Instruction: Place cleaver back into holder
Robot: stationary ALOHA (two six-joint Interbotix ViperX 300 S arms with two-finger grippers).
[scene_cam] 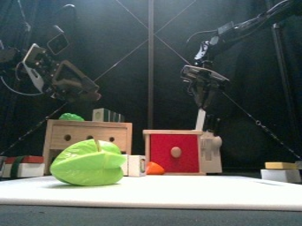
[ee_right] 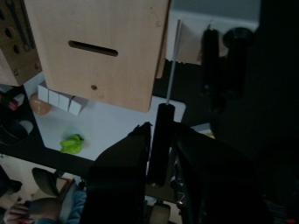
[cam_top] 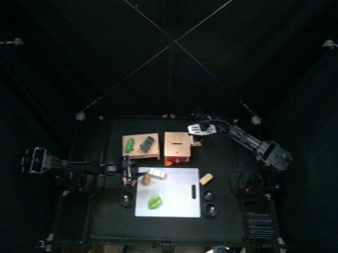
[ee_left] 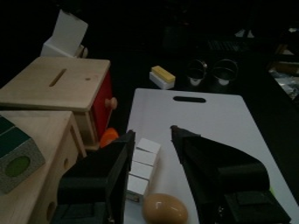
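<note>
Our left gripper (ee_left: 152, 171) hangs idle at left, jaws wide and empty, while at the pale wooden block holder's (scene_cam: 175, 150) right side the small pale-bladed, dark-handled cleaver (scene_cam: 200, 120) stands upright, apparently to enter its slot, under our right gripper (scene_cam: 203, 84), whose grip we cannot tell.

cleaver (scene_cam: 200, 119): 1; holder (scene_cam: 177, 152): 1; cutting board (cam_top: 169, 203): 1; tan shape-board (cam_top: 138, 144): 1

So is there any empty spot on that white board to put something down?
Yes: the white cutting board is bare by its handle slot, beside the yellow block. It is crowded near the white cubes, the egg and the wooden holder.
</note>
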